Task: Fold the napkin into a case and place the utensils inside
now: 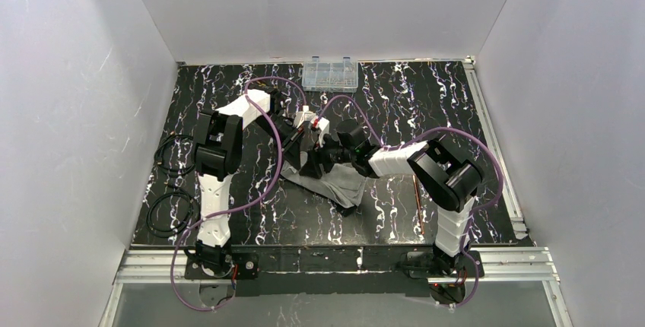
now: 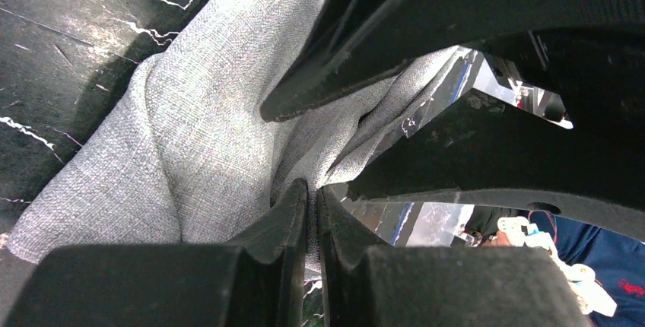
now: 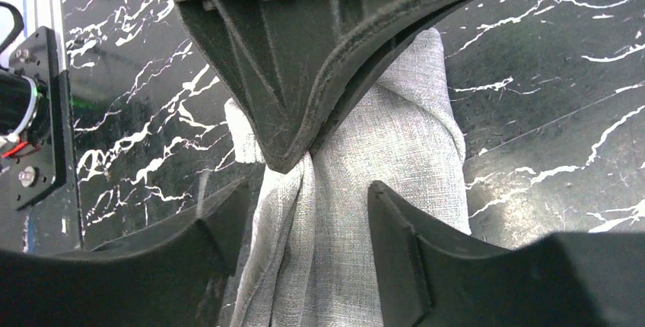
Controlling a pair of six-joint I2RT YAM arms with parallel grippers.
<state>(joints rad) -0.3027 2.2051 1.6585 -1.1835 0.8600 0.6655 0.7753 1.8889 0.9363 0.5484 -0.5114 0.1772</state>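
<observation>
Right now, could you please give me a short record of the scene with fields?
napkin: grey cloth, bunched, not yet a case
left gripper: shut, pinching the napkin
right gripper: open, jaws straddling the napkin
utensils: on the table, right of the napkin
clear box: at the table's far edge

Left gripper (image 2: 312,196) pinched shut; right gripper (image 3: 308,201) jaws apart.

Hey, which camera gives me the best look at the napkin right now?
The right wrist view: the napkin bunches at the left gripper, between the right gripper's parted fingers. The left wrist view shows only creased cloth at its shut fingertips; the top view shows a grey patch half hidden under both arms.
</observation>
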